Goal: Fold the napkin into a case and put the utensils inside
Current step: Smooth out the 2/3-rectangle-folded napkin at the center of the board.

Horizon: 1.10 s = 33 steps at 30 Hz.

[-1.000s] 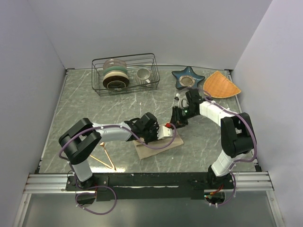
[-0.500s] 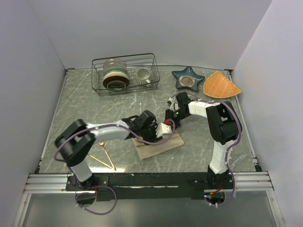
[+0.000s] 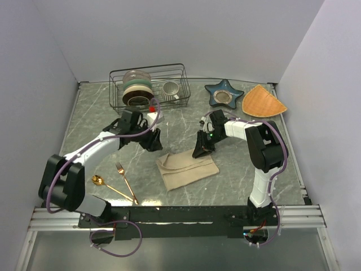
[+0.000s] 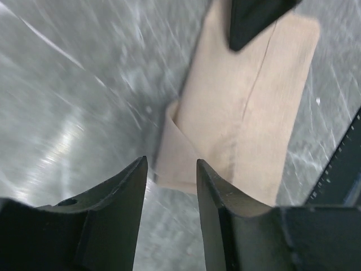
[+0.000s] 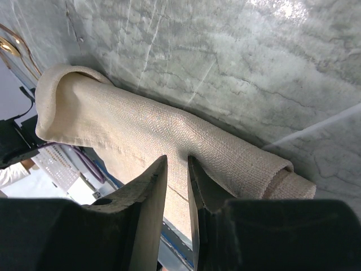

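Observation:
The beige napkin [image 3: 189, 169] lies folded into a long narrow shape at the table's middle, with a loose flap at its left end. My right gripper [image 3: 201, 149] is down on its far edge. In the right wrist view its jaws [image 5: 177, 159] stand narrow and press down on the napkin [image 5: 141, 130]. Off to the left and farther back, my left gripper [image 3: 152, 139] hovers apart from the cloth. Its jaws [image 4: 171, 164] are open with nothing between them, and the napkin [image 4: 248, 113] lies ahead. The gold fork [image 3: 125, 178] and gold spoon [image 3: 97, 180] lie near the front left.
A wire rack [image 3: 149, 87] with bowls and a cup stands at the back. A blue star-shaped dish [image 3: 224, 93] and an orange wedge mat [image 3: 263, 101] sit at the back right. Walls close in both sides.
My left gripper opened, let go of the napkin and rose, moving a little back and to the left. The right gripper came down onto the napkin's far edge and stays there.

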Tool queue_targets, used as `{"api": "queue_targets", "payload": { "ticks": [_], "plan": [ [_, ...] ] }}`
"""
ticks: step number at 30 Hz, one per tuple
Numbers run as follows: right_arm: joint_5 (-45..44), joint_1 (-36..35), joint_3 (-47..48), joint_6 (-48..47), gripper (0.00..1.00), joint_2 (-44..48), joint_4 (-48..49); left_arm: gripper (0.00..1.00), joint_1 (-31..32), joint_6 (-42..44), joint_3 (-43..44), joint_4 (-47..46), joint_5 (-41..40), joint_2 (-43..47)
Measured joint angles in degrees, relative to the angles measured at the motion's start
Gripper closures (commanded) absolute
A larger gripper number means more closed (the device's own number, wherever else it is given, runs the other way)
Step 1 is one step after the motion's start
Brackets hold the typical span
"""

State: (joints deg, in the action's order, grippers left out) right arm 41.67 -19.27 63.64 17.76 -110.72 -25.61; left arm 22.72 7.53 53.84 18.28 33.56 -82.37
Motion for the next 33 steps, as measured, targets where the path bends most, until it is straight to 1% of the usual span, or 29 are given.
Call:
{"api": "queue_targets", "payload": {
  "ticks": [4,8,11,18,19,21,24,26,29,33],
  "plan": [
    [0.0,0.0,0.0,0.0,0.71,0.0,0.0,0.56,0.8,-1.3,-0.8,1.9,0.3,-3.3],
    [-0.1,0.0,0.0,0.0,0.70,0.0,0.0,0.62,1.7,-1.2,-1.5,2.7,0.8,-4.4],
    [-0.1,0.0,0.0,0.0,0.70,0.0,0.0,0.66,3.5,-1.1,-1.8,3.1,1.1,-5.2],
    [-0.1,0.0,0.0,0.0,0.69,0.0,0.0,0.70,8.0,0.3,-2.1,4.2,0.7,-8.2],
    [-0.1,0.0,0.0,0.0,0.69,0.0,0.0,0.73,8.4,0.8,-2.1,4.5,0.5,-8.9],
    [-0.1,0.0,0.0,0.1,0.69,0.0,0.0,0.75,9.1,1.4,-2.0,5.8,0.0,-10.9],
    [-0.1,0.2,0.0,0.1,0.69,0.0,0.0,0.75,9.9,2.6,-0.8,7.6,-0.8,-14.1],
    [-0.1,0.3,0.0,0.1,0.69,0.0,0.0,0.75,10.4,3.4,0.7,9.0,-1.6,-14.9],
    [-0.1,0.5,0.0,0.1,0.69,0.0,-0.2,0.76,11.3,4.0,2.7,10.8,-3.1,-16.4],
    [-0.1,1.9,0.0,0.2,0.69,0.0,-0.7,0.77,11.5,4.0,6.4,13.0,-4.0,-19.5]
  ]
}}
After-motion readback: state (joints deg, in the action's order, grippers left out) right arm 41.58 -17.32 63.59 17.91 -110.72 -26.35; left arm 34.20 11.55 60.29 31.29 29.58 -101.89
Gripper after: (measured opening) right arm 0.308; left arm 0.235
